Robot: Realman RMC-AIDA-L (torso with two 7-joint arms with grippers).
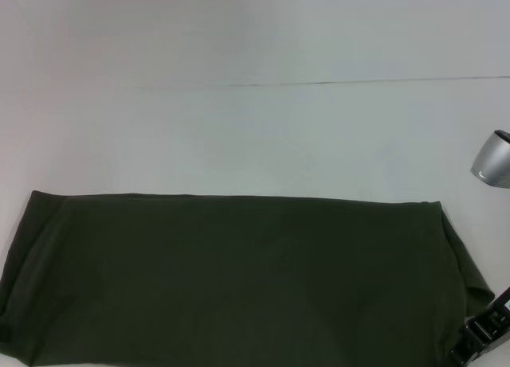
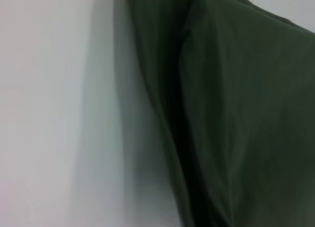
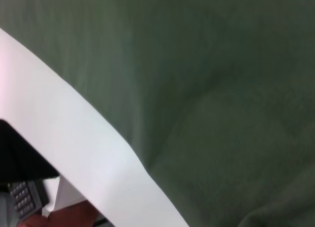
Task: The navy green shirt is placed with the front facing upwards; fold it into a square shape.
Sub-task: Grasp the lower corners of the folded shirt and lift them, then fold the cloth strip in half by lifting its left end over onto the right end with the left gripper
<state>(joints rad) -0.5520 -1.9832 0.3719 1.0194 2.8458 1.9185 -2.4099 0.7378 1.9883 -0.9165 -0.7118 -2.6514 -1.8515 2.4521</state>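
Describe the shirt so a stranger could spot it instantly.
Look at the white table: on its near half lies the shirt, a wide dark olive-green band of cloth running side to side. It is the only fabric there, with no lettering showing.

Matt cloth on a smooth white top

The navy green shirt (image 1: 239,279) is soft, matt cotton-like cloth with faint creases, lying on a smooth, pale table (image 1: 255,136) with a slight sheen; beside the shirt's right end, a part of brushed silver metal (image 1: 494,160) gleams.
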